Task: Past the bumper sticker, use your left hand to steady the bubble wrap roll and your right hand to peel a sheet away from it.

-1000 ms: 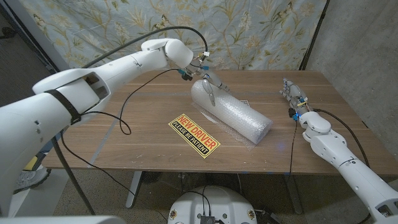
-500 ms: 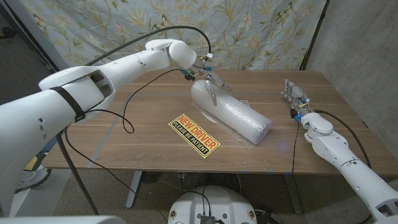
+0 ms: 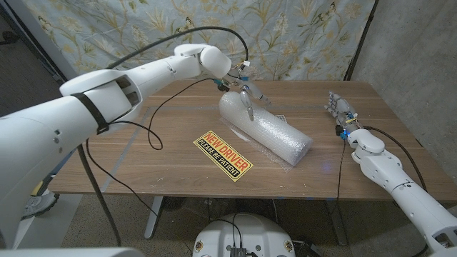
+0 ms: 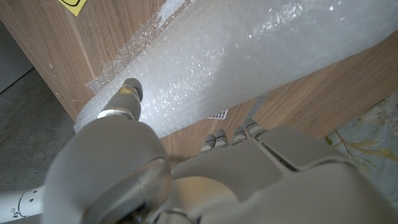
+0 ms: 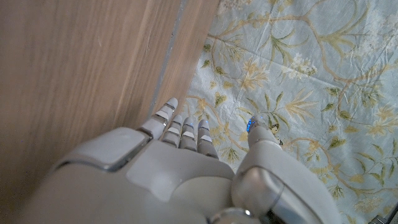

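Note:
A white bubble wrap roll (image 3: 265,130) lies slantwise on the table, just beyond the yellow "NEW DRIVER" bumper sticker (image 3: 223,155). My left hand (image 3: 245,93) is at the roll's far end, with a finger down on the wrap and the rest behind it. The left wrist view shows the thumb tip against the bubble wrap (image 4: 249,62) and a loose sheet edge (image 4: 127,50) lying on the wood. My right hand (image 3: 338,110) stands at the table's right side, fingers straight and together, holding nothing, well apart from the roll. In the right wrist view the right hand (image 5: 180,155) points toward the curtain.
The wooden table (image 3: 150,150) has bare wood left of the sticker and between the roll and my right hand. A flowered curtain (image 3: 285,36) hangs behind the table. A black cable (image 3: 143,135) from my left arm droops onto the table's left part.
My left hand has shifted slightly right along the roll's far end. The right hand has edged a little rightward. Roll and sticker have stayed put.

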`<move>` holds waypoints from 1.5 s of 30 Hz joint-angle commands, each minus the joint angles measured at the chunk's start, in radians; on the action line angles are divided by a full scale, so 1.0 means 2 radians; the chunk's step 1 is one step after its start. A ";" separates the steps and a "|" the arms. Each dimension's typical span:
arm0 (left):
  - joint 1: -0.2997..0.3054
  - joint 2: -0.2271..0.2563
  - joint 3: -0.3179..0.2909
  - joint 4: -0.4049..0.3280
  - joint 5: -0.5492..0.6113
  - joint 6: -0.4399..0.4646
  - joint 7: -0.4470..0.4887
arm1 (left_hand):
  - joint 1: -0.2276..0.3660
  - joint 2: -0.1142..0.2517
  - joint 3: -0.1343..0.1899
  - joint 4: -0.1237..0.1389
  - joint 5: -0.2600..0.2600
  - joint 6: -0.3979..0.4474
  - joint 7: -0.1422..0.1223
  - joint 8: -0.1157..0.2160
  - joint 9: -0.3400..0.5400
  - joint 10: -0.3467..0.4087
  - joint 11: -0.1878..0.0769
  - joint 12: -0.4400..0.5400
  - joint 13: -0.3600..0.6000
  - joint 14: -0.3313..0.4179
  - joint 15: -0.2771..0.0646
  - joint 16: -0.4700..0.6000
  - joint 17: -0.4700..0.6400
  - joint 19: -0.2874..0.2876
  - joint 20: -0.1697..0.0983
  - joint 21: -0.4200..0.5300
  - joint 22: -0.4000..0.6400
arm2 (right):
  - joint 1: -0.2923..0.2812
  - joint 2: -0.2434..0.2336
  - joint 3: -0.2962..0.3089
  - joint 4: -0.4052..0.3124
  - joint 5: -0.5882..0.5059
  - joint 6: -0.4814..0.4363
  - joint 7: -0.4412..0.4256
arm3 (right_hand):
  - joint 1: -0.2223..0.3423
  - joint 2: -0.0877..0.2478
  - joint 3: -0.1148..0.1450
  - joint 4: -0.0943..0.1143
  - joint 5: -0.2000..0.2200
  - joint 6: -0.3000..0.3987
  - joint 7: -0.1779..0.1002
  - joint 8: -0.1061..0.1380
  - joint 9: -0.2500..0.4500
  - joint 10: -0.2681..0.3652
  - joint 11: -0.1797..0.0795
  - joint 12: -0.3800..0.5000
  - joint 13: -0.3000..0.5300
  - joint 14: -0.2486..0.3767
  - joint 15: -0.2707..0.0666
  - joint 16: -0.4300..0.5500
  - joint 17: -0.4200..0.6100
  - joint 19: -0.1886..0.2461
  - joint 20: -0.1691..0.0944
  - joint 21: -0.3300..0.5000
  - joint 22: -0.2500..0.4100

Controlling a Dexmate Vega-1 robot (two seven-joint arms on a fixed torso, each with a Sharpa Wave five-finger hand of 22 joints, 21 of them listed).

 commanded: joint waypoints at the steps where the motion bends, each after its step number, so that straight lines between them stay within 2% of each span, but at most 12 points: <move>1: -0.021 -0.048 0.027 0.080 -0.016 -0.060 0.019 | 0.000 0.005 0.000 0.004 0.000 -0.058 -0.003 0.002 0.001 -0.051 -0.002 0.002 0.002 -0.039 -0.001 0.003 0.002 -0.003 0.001 0.003 0.001 | 0.003 -0.003 0.006 0.016 0.005 -0.004 -0.002 | -0.005 -0.001 -0.001 -0.001 0.002 -0.002 0.000 0.003 0.002 -0.004 0.003 0.003 0.003 -0.005 0.001 0.001 0.000 -0.003 0.001 0.001 0.001; 7: -0.029 -0.062 0.041 0.105 -0.021 -0.067 0.013 | 0.000 0.006 -0.001 0.004 0.000 -0.058 -0.002 0.002 0.001 -0.051 -0.002 0.003 0.002 -0.039 0.000 0.003 0.002 -0.003 0.001 0.004 0.001 | 0.004 -0.003 0.007 0.019 0.008 -0.008 -0.003 | -0.005 -0.001 -0.001 -0.001 0.002 -0.004 0.000 0.003 0.002 -0.006 0.003 0.003 0.003 -0.005 0.002 0.001 0.000 -0.004 0.001 0.002 0.001; 11: -0.031 -0.062 0.047 0.105 -0.026 -0.064 0.005 | -0.001 0.007 -0.001 0.004 0.000 -0.058 -0.002 0.002 0.001 -0.051 -0.001 0.003 0.002 -0.038 0.000 0.004 0.002 -0.003 0.002 0.004 0.001 | 0.003 -0.003 0.007 0.020 0.009 -0.010 -0.003 | -0.005 0.000 -0.001 -0.001 0.002 -0.005 0.000 0.003 0.002 -0.007 0.003 0.003 0.003 -0.006 0.002 0.001 0.000 -0.005 0.001 0.002 0.001; 17: -0.029 -0.048 0.051 0.074 -0.029 -0.048 -0.007 | -0.001 0.008 -0.001 0.005 0.000 -0.058 -0.002 0.002 0.001 -0.051 -0.002 0.004 0.003 -0.038 0.000 0.004 0.002 -0.004 0.002 0.004 0.001 | 0.001 -0.006 0.008 0.017 0.008 -0.013 -0.006 | -0.005 0.000 -0.001 -0.001 0.002 -0.011 0.000 0.001 0.002 -0.011 0.004 0.002 0.003 -0.008 0.003 0.001 0.000 -0.006 0.001 0.002 0.001; 28: -0.025 -0.035 0.054 0.042 -0.022 -0.030 -0.016 | -0.003 0.008 -0.002 0.005 0.001 -0.058 -0.002 0.003 0.001 -0.051 -0.001 0.005 0.004 -0.038 0.001 0.004 0.002 -0.006 0.004 0.004 0.001 | -0.002 -0.008 0.013 0.014 0.008 -0.011 -0.007 | -0.006 0.000 -0.001 -0.001 0.002 -0.014 -0.001 0.001 0.002 -0.014 0.004 0.003 0.002 -0.011 0.003 0.001 0.000 -0.008 0.001 0.001 0.001; 35: -0.024 -0.038 0.057 0.045 -0.017 -0.034 -0.016 | -0.003 0.009 -0.003 0.006 0.001 -0.058 -0.001 0.003 0.001 -0.051 -0.001 0.006 0.004 -0.038 0.001 0.004 0.002 -0.007 0.003 0.004 0.001 | -0.004 -0.008 0.015 0.012 0.008 -0.009 -0.009 | -0.006 0.000 -0.002 -0.002 0.002 -0.014 -0.001 0.002 0.002 -0.015 0.004 0.003 0.002 -0.011 0.003 0.001 0.000 -0.008 0.000 0.001 0.001; 45: -0.026 -0.054 0.067 0.078 -0.010 -0.054 -0.004 | -0.004 0.009 -0.003 0.006 0.001 -0.056 -0.002 0.003 0.001 -0.051 -0.001 0.006 0.005 -0.038 0.001 0.004 0.002 -0.007 0.002 0.005 0.001 | -0.007 -0.004 0.020 0.014 0.011 -0.006 -0.010 | -0.006 0.000 -0.002 -0.002 0.002 -0.015 0.000 0.003 0.002 -0.015 0.004 0.003 0.002 -0.012 0.003 0.001 0.000 -0.009 0.001 0.002 0.001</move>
